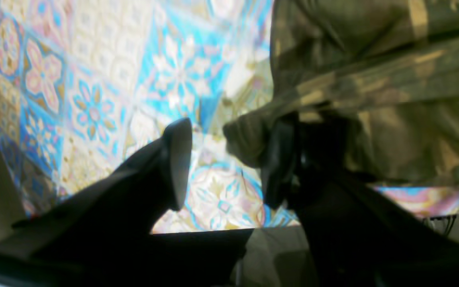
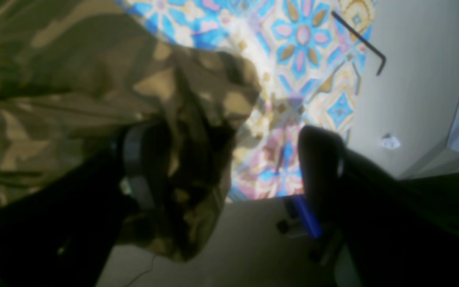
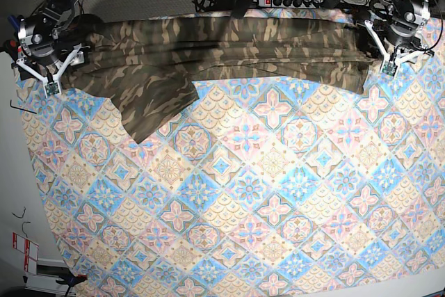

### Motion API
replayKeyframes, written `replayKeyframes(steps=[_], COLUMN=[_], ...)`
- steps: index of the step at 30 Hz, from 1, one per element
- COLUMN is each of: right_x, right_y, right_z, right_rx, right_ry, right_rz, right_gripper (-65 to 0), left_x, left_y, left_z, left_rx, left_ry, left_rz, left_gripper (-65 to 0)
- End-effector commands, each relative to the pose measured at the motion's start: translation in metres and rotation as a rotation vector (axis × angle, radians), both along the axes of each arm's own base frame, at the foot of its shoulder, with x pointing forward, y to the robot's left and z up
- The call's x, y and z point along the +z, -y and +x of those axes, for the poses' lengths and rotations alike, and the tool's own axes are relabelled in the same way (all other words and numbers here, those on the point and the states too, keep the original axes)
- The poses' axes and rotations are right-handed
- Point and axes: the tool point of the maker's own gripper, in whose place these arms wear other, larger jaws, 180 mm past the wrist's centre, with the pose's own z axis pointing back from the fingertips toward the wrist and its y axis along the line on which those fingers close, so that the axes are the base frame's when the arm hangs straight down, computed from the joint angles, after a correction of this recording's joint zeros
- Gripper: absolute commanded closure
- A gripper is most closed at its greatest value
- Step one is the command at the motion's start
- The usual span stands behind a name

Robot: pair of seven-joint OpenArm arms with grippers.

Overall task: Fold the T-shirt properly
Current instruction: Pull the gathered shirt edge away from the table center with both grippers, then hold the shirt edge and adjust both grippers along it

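Spanning the far edge of the table, the camouflage-print cloth T-shirt (image 3: 208, 50) in olive, brown and tan hangs bunched between two arms.

Item 1, left claw (image 1: 229, 159): arm reaching in from the far corner, wrist angled down. Both dark fingers (image 1: 177, 159) stand apart with tablecloth showing between them. A gathered fold of the T-shirt drapes over one finger only; the other is bare. No clamp on the cloth is visible.

Item 2, right claw (image 2: 229, 167): arm at the opposite far corner, wrist likewise angled down. Fingers spread wide. The T-shirt covers one finger and hangs below it; the other finger stands clear beside the table's edge.

Item 3, T-shirt position: stretched between the claws, with one loose flap trailing from the right claw's side down onto the pastel blue-pink-cream diamond-patterned tablecloth (image 3: 264, 193).

Item 4, thin black L-shaped hex key (image 2: 363, 42): lying beyond the right claw, across the tablecloth's edge.

Markings: no readable writing.
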Motion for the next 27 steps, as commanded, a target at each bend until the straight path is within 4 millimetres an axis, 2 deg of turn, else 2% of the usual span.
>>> replayKeyframes(steps=[1, 4, 7, 10, 15, 22, 27], right_x=[0.013, 0.013, 0.013, 0.013, 0.013, 0.013, 0.013], right_y=[0.012, 0.012, 0.011, 0.011, 0.011, 0.01, 0.01], right_z=[0.005, 0.005, 0.006, 0.006, 0.006, 0.006, 0.006], right_rx=[-0.007, -0.007, -0.006, -0.004, -0.004, -0.003, -0.003], right_ry=[0.025, 0.025, 0.025, 0.025, 0.025, 0.025, 0.025], right_rz=[-0.047, -0.047, -0.047, -0.047, -0.047, -0.046, -0.046], right_gripper=[-48.6, -48.6, -48.6, -48.6, -48.6, -48.6, -48.6], left_x=[0.011, 0.012, 0.019, 0.039, 0.069, 0.065, 0.045], left_y=[-0.014, -0.022, -0.024, -0.032, -0.032, -0.026, -0.006], left_z=[-0.001, -0.014, -0.013, -0.011, 0.0, -0.002, -0.022], left_rx=[0.011, -0.006, -0.014, 0.012, 0.045, 0.031, -0.103], left_ry=[0.011, -0.026, -0.015, 0.031, 0.153, 0.142, 0.013], left_rz=[0.054, 0.075, 0.094, 0.132, 0.125, 0.108, 0.083], left_gripper=[-27.5, -27.5, -27.1, -27.1, -27.4, -27.5, -27.5])
